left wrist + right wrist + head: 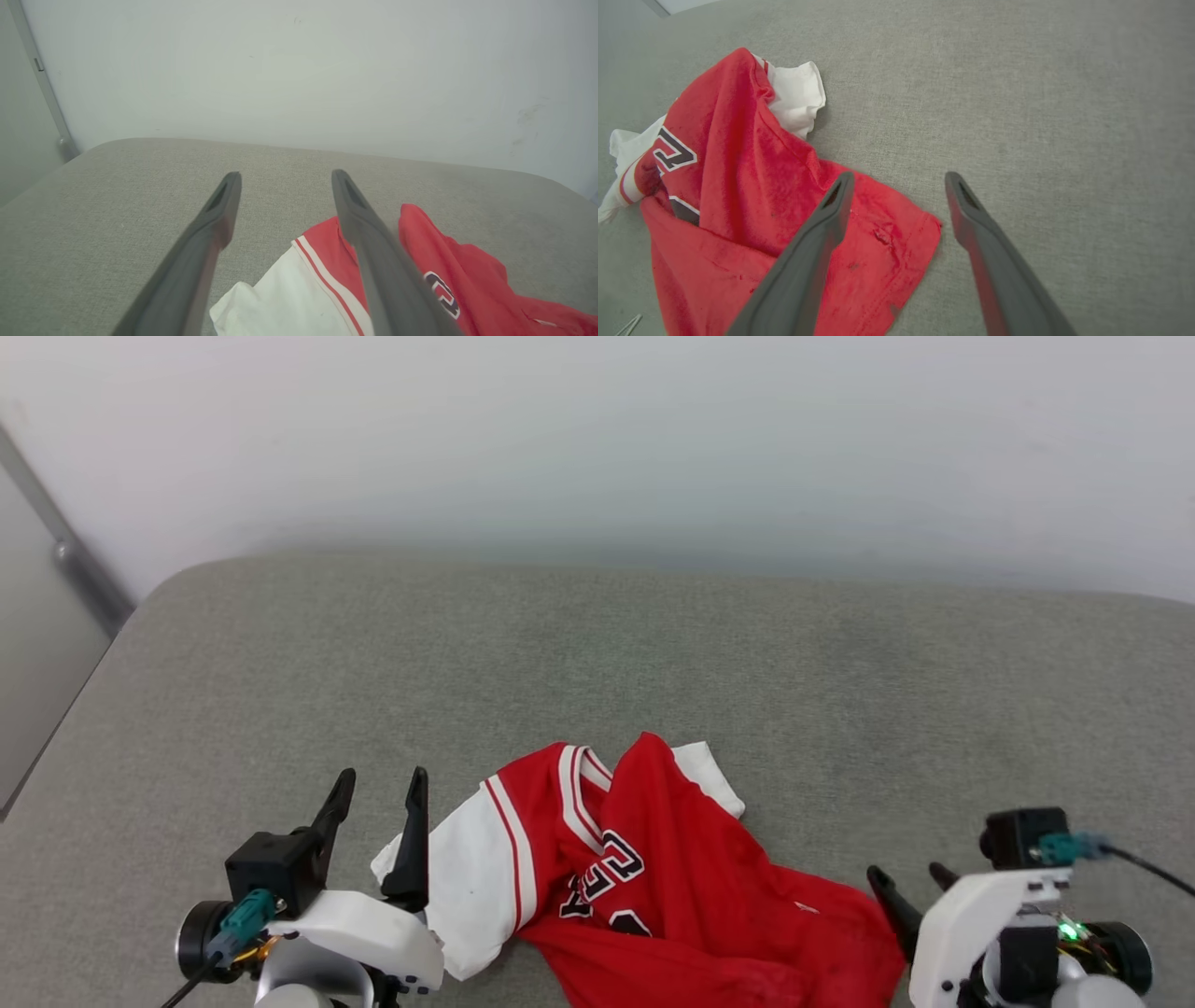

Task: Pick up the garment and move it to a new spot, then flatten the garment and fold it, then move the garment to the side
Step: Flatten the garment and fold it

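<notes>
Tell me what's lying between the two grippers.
The crumpled red garment lies on the grey surface between the left gripper and the right gripper, as the head view shows.

The garment (695,859) runs off the head view's bottom edge, print (611,875) half hidden.

garment (672,887) on cushion (653,653), between left tool (383,779) and right tool (906,873)
</notes>
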`<state>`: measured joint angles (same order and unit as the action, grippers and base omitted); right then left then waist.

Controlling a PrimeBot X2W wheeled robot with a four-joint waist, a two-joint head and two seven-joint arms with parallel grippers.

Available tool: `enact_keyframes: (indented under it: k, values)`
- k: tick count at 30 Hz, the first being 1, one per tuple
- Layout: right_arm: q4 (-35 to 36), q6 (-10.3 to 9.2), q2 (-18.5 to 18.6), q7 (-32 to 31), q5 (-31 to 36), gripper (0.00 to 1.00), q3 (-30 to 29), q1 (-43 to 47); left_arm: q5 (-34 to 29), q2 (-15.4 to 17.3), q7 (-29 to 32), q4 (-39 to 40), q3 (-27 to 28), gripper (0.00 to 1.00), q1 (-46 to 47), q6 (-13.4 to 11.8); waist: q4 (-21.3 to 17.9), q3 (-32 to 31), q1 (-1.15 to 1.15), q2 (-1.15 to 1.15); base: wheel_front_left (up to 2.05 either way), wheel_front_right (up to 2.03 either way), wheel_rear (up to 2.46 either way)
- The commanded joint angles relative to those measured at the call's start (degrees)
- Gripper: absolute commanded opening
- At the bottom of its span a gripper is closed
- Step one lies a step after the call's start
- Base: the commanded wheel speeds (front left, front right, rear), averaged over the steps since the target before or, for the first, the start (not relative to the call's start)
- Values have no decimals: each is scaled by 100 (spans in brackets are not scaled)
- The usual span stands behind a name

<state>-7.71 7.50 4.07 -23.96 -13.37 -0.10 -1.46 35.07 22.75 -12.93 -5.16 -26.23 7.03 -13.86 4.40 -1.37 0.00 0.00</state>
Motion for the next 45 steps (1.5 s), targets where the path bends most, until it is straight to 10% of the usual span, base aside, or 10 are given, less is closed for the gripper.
enact_keyframes:
  k: [1,17,18,19,20,34,45]
  values:
    - [-239,-2,109,-486,-110,100,148,-273,15,-38,47,53,-48,100,56,23,134,111,0,0,0,0,0]
    - [-2215,-2,552,-1682,-688,100,1750,-1800,-115,-112,19,11,-199,100,594,201,705,744,0,0,0,0,0]
    - [-2377,-2,545,-1713,-758,87,1807,-1787,-113,-111,11,-4,-197,100,603,203,712,754,0,0,0,0,0]
    - [-2491,-1,550,-1718,-807,11,1864,-1795,-116,-113,11,-22,-201,100,606,193,716,762,0,0,0,0,0]
    - [-2595,-2,540,-1717,-879,0,1915,-1799,-114,-113,12,-35,-201,100,603,182,709,764,0,0,0,0,0]
    - [-1572,-3,816,-802,-876,0,881,-1225,-28,6,104,12,-165,100,184,-36,29,241,0,0,0,0,0]
    - [125,-2,-80,-1726,-207,0,-1282,1361,-7,93,242,231,-218,100,-64,-178,-391,96,0,0,0,0,0]
